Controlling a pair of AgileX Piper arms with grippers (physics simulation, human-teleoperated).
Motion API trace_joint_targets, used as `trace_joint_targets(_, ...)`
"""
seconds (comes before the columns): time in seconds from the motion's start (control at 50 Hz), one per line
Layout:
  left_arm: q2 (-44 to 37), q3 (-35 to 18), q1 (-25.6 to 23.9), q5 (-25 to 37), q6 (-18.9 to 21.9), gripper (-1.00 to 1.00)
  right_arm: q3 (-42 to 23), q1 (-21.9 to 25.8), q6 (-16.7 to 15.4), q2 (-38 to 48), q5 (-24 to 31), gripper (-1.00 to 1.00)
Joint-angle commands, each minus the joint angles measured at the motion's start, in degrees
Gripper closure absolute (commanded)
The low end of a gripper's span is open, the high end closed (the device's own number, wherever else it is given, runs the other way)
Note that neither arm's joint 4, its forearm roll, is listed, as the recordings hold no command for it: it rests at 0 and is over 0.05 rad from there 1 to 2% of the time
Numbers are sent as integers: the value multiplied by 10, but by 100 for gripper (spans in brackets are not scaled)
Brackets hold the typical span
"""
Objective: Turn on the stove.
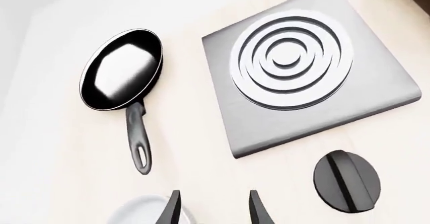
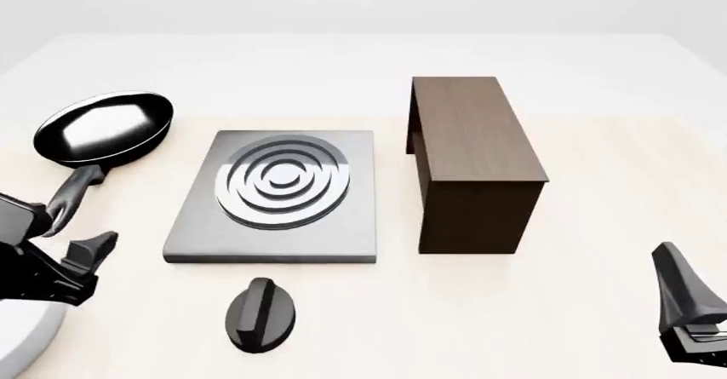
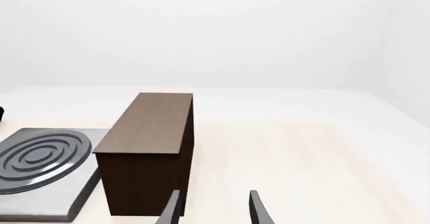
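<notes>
A pale wooden table (image 2: 591,226) seen from above and behind two robot arms. Near the middle lies the stove (image 2: 276,198), a flat grey square slab with raised silver rings (image 2: 282,180). Just in front of it, on the side nearest the arms and apart from the slab, sits its small round black knob (image 2: 261,313) with a ridge across the top. A black pan (image 2: 105,129) rests to the far left of the stove, its handle pointing back toward the left arm. To the right of the stove, close by but not touching, stands a dark brown cabinet (image 2: 472,159).

The left gripper (image 2: 71,264) hangs low at the left edge, near the end of the pan handle and well left of the knob; its wrist view shows the two fingers (image 1: 171,210) apart with nothing between them, over a white rounded object (image 1: 144,211) only partly in view. The right gripper (image 2: 687,311) hovers at the lower right corner, well away from the cabinet; its fingers (image 3: 254,208) also stand apart, holding nothing
</notes>
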State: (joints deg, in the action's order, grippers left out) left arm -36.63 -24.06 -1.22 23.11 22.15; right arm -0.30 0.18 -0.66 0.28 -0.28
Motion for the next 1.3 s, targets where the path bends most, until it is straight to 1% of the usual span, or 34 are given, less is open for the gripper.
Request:
trace_joint_targets(0.02,-36,5,-21,-2,9,-100,0,0,1,-1,0,-100)
trace_joint_targets(0.18,-53,23,-28,-13,15,-100,0,-1,1,-1,0,-100)
trace_joint_targets(0.2,-60,34,-34,-12,20,-100,0,-1,1,-1,0,-100)
trace_joint_targets(0.26,-37,43,-38,-4,24,-100,0,-1,1,-1,0,-100)
trace_joint_targets(0.58,-34,89,-53,-22,40,-100,0,-1,1,-1,0,-100)
trace_joint_targets(0.74,-51,96,-56,-39,40,-100,0,0,1,-1,0,-100)
trace_joint_targets(0.86,-36,104,-66,-30,39,-100,0,0,1,-1,0,-100)
trace_joint_targets(0.96,-63,112,-72,-49,39,-100,0,-1,1,-1,0,-100)
trace_joint_targets(1.14,-61,122,-75,-50,40,-100,0,0,0,-1,0,-100)
trace_joint_targets(1.2,-85,120,-88,-59,29,-100,0,0,0,-1,0,-100)
trace_joint_targets(1.3,-99,119,-90,-65,26,-100,0,0,0,-1,0,-100)
